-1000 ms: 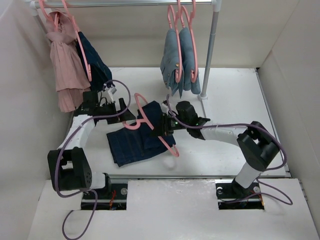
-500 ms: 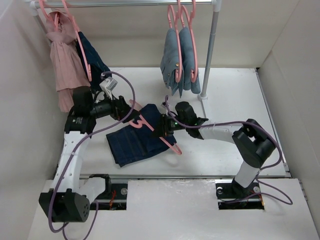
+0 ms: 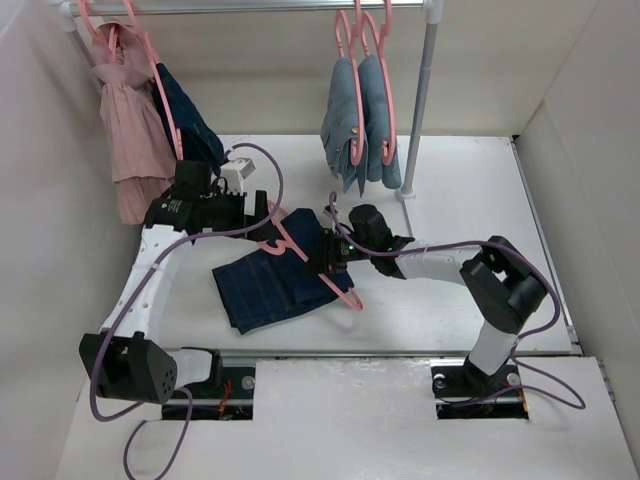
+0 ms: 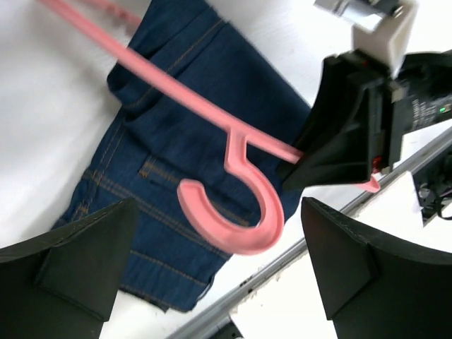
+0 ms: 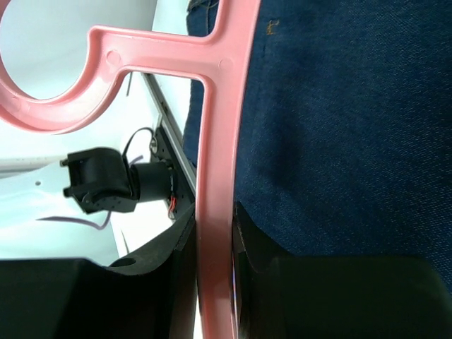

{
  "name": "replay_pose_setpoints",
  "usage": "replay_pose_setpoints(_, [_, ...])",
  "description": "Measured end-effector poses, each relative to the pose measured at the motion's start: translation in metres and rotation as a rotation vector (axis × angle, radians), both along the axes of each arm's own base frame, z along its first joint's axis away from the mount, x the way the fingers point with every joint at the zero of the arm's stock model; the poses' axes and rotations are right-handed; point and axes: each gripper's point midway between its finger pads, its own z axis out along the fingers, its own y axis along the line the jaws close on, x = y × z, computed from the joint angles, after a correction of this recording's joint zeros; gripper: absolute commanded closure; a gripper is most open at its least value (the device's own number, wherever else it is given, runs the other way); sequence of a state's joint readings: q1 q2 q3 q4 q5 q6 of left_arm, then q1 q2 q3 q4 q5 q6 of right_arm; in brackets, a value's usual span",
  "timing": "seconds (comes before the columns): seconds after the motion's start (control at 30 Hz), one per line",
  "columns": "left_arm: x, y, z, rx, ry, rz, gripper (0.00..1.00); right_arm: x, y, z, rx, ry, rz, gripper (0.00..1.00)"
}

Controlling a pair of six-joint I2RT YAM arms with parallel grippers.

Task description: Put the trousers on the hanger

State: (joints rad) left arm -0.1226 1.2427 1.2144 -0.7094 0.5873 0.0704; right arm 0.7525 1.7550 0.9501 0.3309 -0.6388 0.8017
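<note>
The dark navy trousers (image 3: 265,288) lie folded on the white table, with orange stitching showing in the left wrist view (image 4: 176,134). My right gripper (image 3: 328,253) is shut on a bar of the pink hanger (image 3: 300,250), which lies tilted across the trousers. In the right wrist view the hanger bar (image 5: 215,176) runs between my right gripper's (image 5: 215,282) fingers, with denim (image 5: 339,127) beside it. My left gripper (image 3: 264,222) is open at the hanger's hook. In the left wrist view the hook (image 4: 236,215) hangs just ahead of my left gripper (image 4: 219,272), untouched.
A rail at the back carries pink hangers with a pink garment (image 3: 125,110), another dark navy garment (image 3: 188,118) and pale blue jeans (image 3: 357,120). The rail's post (image 3: 420,100) stands at the back right. White walls close in on both sides.
My left arm has swung up and its gripper has risen, still by the hanger's hook. My right gripper has kept hold of the hanger, which has shifted slightly.
</note>
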Motion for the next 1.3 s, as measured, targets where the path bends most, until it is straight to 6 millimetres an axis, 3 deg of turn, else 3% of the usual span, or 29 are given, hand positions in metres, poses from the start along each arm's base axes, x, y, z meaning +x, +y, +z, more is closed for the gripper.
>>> replay_pose_setpoints(0.1, [-0.006,0.002,-0.005,0.022,0.030,0.006,0.02,0.002,0.000,-0.001,-0.004,0.001,-0.014,1.00])
replay_pose_setpoints(0.13, [-0.008,0.001,-0.006,0.020,0.039,0.003,0.09,0.002,0.000,-0.001,-0.005,0.001,-0.017,1.00])
replay_pose_setpoints(0.17, [-0.009,0.000,-0.007,0.016,0.048,0.000,0.29,0.002,0.001,-0.001,-0.006,0.001,-0.017,1.00])
replay_pose_setpoints(0.27, [-0.010,-0.003,-0.011,0.006,0.072,-0.010,0.48,0.002,0.002,-0.004,-0.011,0.003,-0.018,1.00])
replay_pose_setpoints(0.4, [-0.007,-0.004,-0.019,-0.002,0.103,-0.010,0.83,0.002,0.002,-0.011,-0.024,0.012,-0.019,1.00])
replay_pose_setpoints(0.43, [-0.006,-0.004,-0.021,-0.004,0.111,-0.006,0.96,0.002,0.001,-0.011,-0.026,0.013,-0.021,1.00])
replay_pose_setpoints(0.47, [-0.006,-0.005,-0.021,-0.011,0.120,-0.001,1.00,0.002,0.001,-0.012,-0.030,0.014,-0.024,1.00])
replay_pose_setpoints(0.73, [-0.007,-0.011,-0.019,-0.053,0.146,0.001,1.00,0.002,0.003,-0.019,-0.041,0.020,-0.018,1.00])
replay_pose_setpoints(0.8, [-0.007,-0.011,-0.019,-0.054,0.147,0.005,1.00,0.003,0.005,-0.020,-0.039,0.020,-0.008,0.60])
replay_pose_setpoints(0.83, [-0.007,-0.012,-0.019,-0.057,0.149,0.008,1.00,0.004,0.007,-0.020,-0.040,0.025,-0.003,0.46])
replay_pose_setpoints(0.87, [-0.007,-0.012,-0.019,-0.058,0.153,0.007,1.00,0.007,0.010,-0.020,-0.037,0.023,0.003,0.33])
replay_pose_setpoints(0.9, [-0.008,-0.012,-0.019,-0.060,0.156,0.006,1.00,0.011,0.015,-0.018,-0.032,0.016,0.007,0.32])
replay_pose_setpoints(1.0, [-0.010,-0.014,-0.020,-0.064,0.164,0.000,1.00,0.023,0.024,-0.008,-0.018,-0.014,0.013,0.32])
replay_pose_setpoints(1.07, [-0.010,-0.014,-0.020,-0.064,0.165,0.000,1.00,0.029,0.029,0.001,-0.012,-0.039,0.013,0.39])
replay_pose_setpoints(1.1, [-0.010,-0.014,-0.019,-0.064,0.161,0.001,1.00,0.031,0.029,0.002,-0.022,-0.045,0.011,0.51])
replay_pose_setpoints(1.23, [-0.008,-0.012,-0.017,-0.070,0.156,0.013,1.00,0.040,0.026,-0.014,-0.084,-0.018,-0.006,0.86])
replay_pose_setpoints(1.3, [-0.011,-0.012,-0.019,-0.070,0.173,0.017,1.00,0.041,0.026,-0.019,-0.092,0.014,-0.009,0.84])
